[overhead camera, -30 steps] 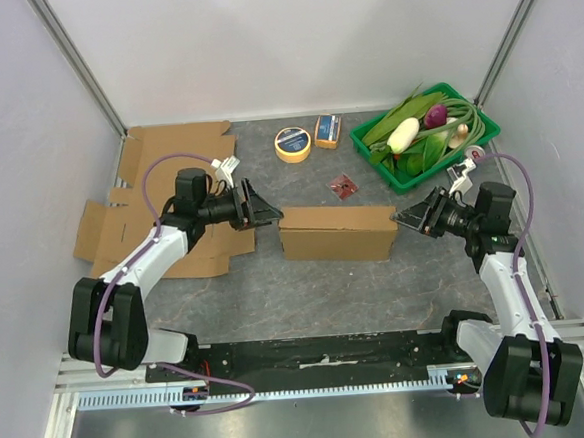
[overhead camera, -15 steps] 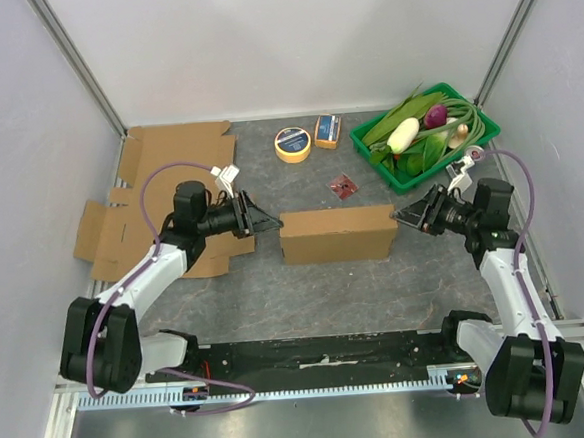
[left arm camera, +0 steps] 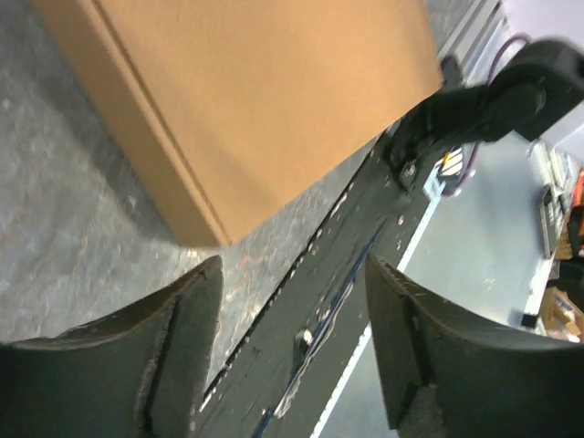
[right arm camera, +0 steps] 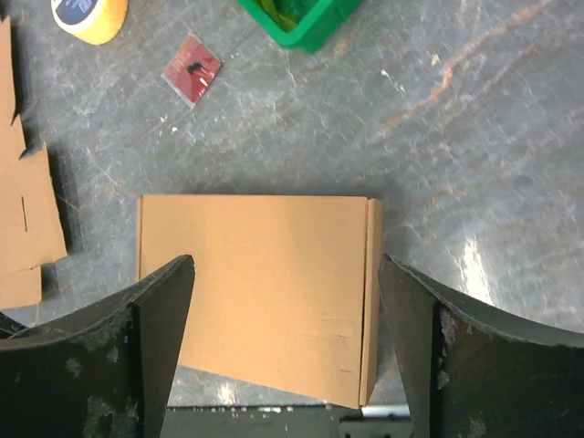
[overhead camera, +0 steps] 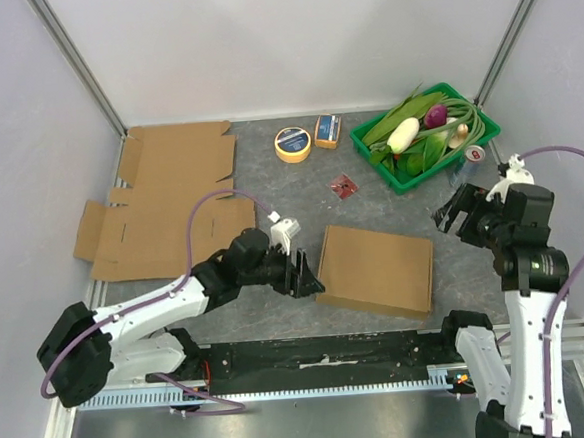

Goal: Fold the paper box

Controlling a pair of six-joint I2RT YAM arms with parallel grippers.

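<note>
As for the paper box [overhead camera: 376, 270]: lies closed and flat on the table [overhead camera: 270, 185], broad face up, right of centre and close to the near edge. No longer stands on its long side in the middle as a second ago (then flanked end to end by the two tools). Sits nearer now and turned a little askew.

As for the left gripper [overhead camera: 304, 276]: reaches low across the near part of the table, tips just beside the box's left edge; cannot tell whether touching. Jaws spread, with nothing between them in the wrist view except the black rail [left arm camera: 338, 274], the box [left arm camera: 265, 100] just ahead. Sits farther right and nearer than its earlier spot over the flat cardboard [overhead camera: 166, 203], which now shows uncovered at the far left.

As for the right gripper [overhead camera: 459, 212]: hangs raised beyond the box's right end, apart from it, fingers spread wide and empty. Looks at a slant down on the box's top face [right arm camera: 255, 283]. Stands higher and farther right than before.

Unchanged at the far side: tape roll [overhead camera: 292, 144], small orange carton [overhead camera: 327, 130], red packet [overhead camera: 344, 185], green bin [overhead camera: 466, 151] of vegetables [overhead camera: 411, 130].
</note>
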